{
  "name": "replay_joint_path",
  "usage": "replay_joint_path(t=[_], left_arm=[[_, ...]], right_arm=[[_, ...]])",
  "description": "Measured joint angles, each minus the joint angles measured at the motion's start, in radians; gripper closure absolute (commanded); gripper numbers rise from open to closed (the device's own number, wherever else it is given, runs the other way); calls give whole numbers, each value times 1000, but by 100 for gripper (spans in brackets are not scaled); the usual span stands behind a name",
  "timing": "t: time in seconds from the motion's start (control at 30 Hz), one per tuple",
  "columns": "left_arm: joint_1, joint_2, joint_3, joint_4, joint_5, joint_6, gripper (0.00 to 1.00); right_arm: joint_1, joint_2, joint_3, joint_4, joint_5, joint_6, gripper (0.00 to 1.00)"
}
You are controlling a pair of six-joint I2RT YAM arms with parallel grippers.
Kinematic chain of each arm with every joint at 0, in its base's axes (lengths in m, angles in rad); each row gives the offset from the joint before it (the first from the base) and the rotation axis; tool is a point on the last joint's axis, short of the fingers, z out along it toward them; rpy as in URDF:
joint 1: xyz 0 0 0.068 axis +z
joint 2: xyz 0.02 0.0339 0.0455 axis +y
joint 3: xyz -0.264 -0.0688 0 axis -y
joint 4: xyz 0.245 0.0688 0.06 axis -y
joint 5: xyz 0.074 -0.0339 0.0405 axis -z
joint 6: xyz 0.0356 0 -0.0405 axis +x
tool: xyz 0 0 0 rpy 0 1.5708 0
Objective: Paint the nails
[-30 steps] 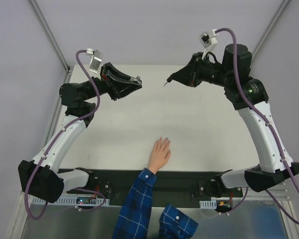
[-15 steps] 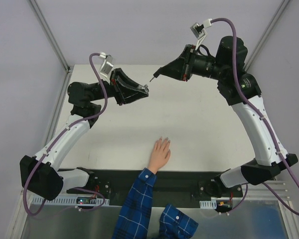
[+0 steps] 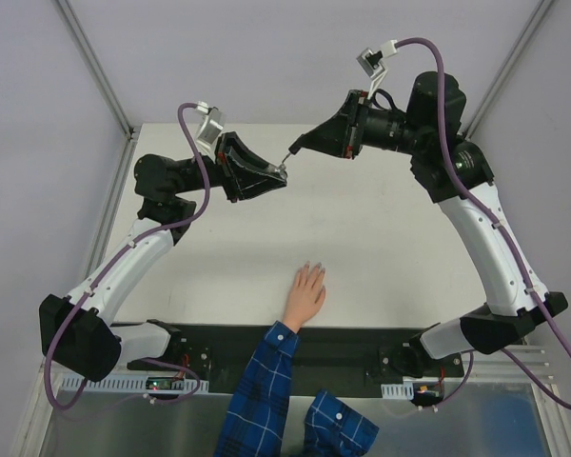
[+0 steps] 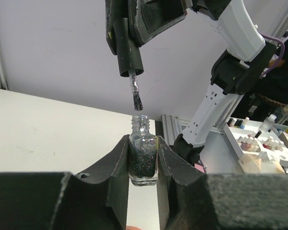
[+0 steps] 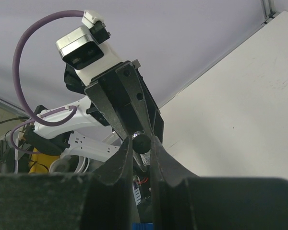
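A light-skinned hand with a blue plaid sleeve lies flat at the table's near edge. Its tiny pale nails point away from me. My left gripper is shut on a small glass bottle of dark glitter polish and holds it upright above the table. My right gripper is shut on the black brush cap. The brush hangs just above the open bottle mouth. In the right wrist view the cap sits between my fingers, with the left gripper beyond it.
The white table runs between the arms and the hand. A tray of polish bottles stands off the table in the left wrist view. Metal frame posts rise at the back corners.
Both arms have moved toward each other. The brush, first well apart from the bottle, now hangs right over its mouth. The hand has not moved.
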Motion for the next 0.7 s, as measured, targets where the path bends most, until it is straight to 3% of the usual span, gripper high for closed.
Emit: replay_joint_path(t=[0.7], left_arm=[[0, -23, 0, -19, -28, 36, 100]], right_arm=[[4, -8, -33, 9, 0, 6, 99]])
